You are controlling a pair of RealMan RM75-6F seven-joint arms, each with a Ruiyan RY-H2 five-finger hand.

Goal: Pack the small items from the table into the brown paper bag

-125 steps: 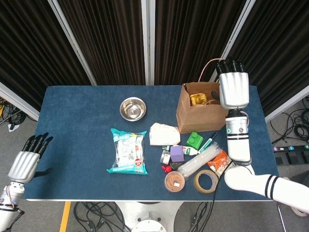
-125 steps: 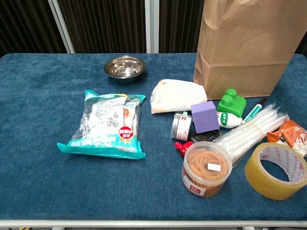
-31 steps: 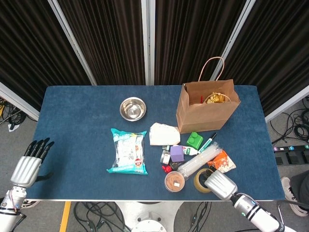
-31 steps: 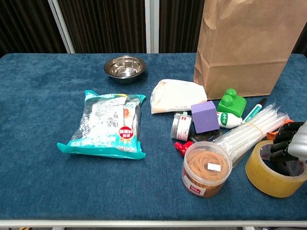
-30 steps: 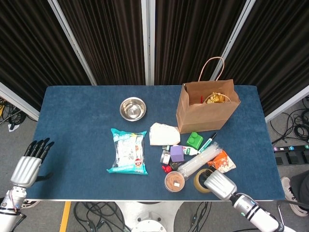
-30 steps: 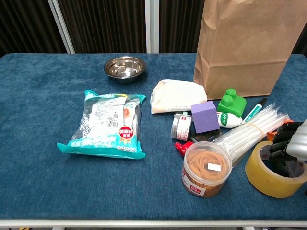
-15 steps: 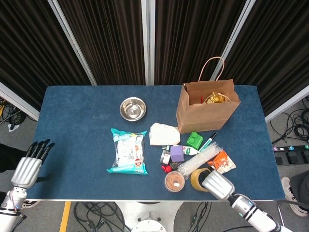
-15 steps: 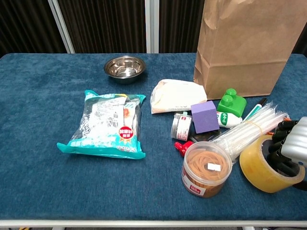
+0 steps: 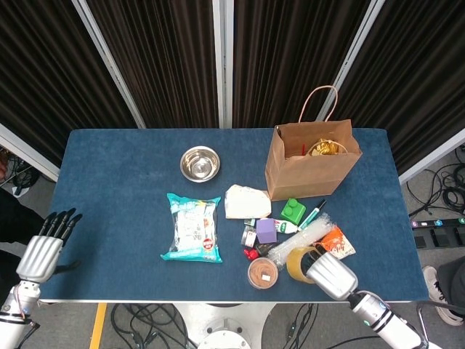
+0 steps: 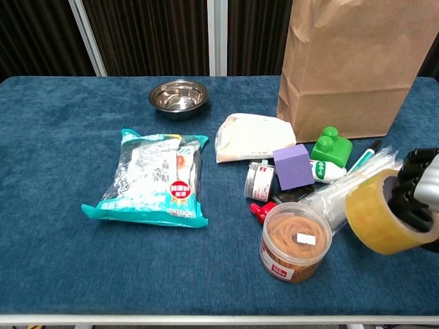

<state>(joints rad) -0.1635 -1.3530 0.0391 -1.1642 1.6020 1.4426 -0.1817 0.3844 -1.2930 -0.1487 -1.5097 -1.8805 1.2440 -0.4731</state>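
Left robot hand (image 9: 40, 251) off the left edge of the counter (image 9: 116, 189), fingers straight and apart, holding nothing. Further right on the blue counter: steel bowl (image 10: 178, 96) toward the back, and in front of it a teal snack packet (image 10: 154, 178) lying flat. Next, a white pouch (image 10: 250, 138), then a crowded cluster: small jar (image 10: 259, 179) on its side, purple cube (image 10: 291, 166) just beside it, red clip (image 10: 261, 210) at the near edge of the jar, round tub of rubber bands (image 10: 293, 241) nearest the front. Green block (image 10: 331, 145) and a marker (image 10: 363, 156) close to the base of the brown paper bag (image 10: 350, 65), which stands upright at the back right, top open, something golden visible inside from the head view. Bundle of clear straws (image 10: 343, 186) slanting across the cluster; orange packet (image 9: 336, 241) to its right. At far right, right robot hand (image 10: 418, 195) gripping the roll of yellow tape (image 10: 377, 211), fingers hooked through the hole, roll tilted and raised off the counter, well short of the bag.
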